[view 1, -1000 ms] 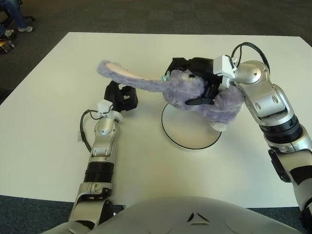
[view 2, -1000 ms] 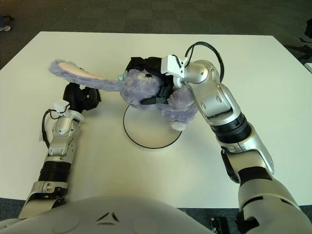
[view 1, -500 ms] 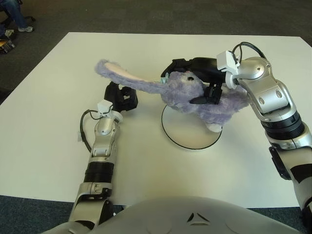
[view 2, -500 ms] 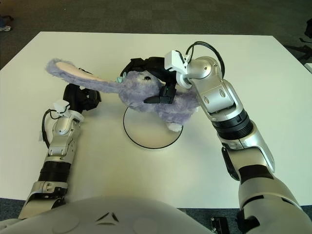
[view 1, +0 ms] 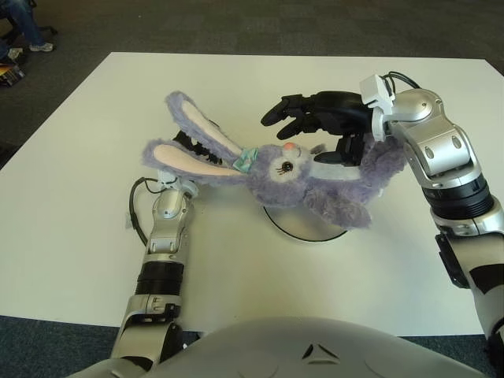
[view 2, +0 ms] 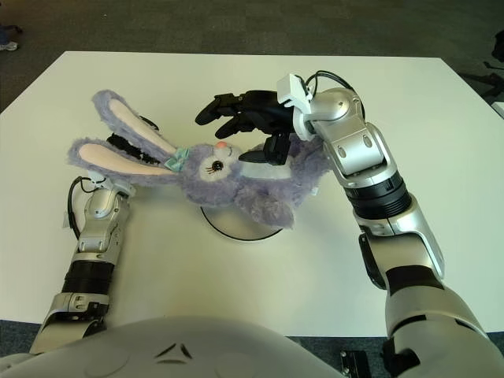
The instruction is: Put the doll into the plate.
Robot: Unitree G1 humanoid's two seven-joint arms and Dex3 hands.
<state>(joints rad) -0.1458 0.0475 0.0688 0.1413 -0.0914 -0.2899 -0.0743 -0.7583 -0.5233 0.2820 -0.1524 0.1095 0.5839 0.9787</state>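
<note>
Doll (view 1: 315, 177) across plate (view 1: 303, 226), right hand (view 1: 315, 118) spread above — released

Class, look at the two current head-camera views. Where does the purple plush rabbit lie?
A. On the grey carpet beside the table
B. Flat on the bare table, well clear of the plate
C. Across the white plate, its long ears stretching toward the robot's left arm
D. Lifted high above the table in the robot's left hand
C: the plush rabbit lies over the white plate, ears reaching over the left hand, with the right hand open just above it.
</note>
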